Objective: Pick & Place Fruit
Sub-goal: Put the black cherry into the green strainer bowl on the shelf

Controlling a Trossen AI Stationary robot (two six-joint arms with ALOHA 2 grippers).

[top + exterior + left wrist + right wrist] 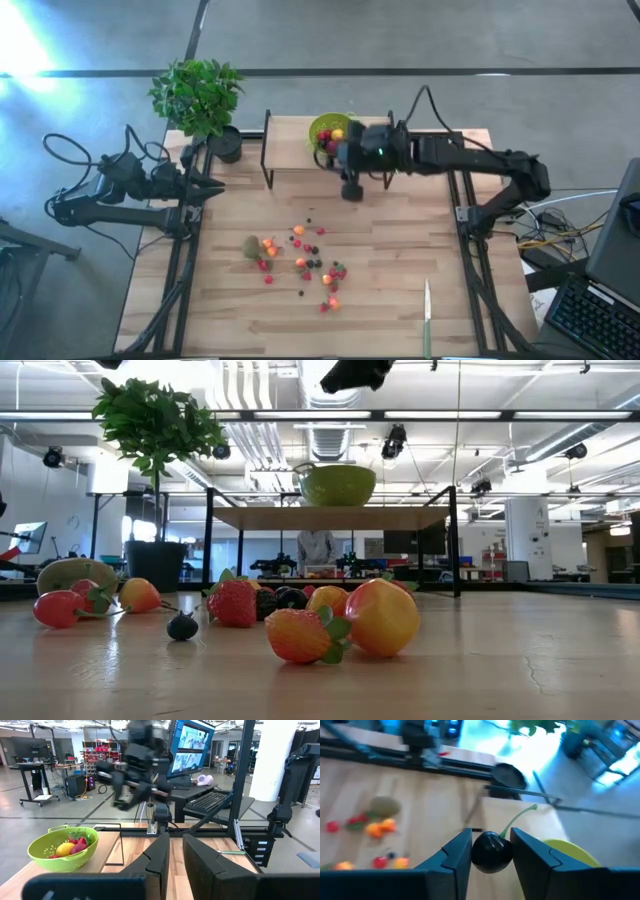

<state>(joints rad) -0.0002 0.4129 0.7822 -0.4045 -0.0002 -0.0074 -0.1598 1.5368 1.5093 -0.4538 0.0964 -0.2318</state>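
beside green bowl (322, 127), right claw (490, 851) clenched on dark cherry (491, 852); left claw (176, 857) parted, empty.

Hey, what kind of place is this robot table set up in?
Probably a robotics lab or workshop: exposed ceiling ducts, desks with a monitor and keyboard, and the wooden table sitting on a bare open floor.

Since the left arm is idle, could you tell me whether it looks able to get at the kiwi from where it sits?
Probably yes: the left gripper waits at the table's left edge, and only bare tabletop lies between it and the kiwi. The right gripper, holding a dark cherry, is off by the bowl.
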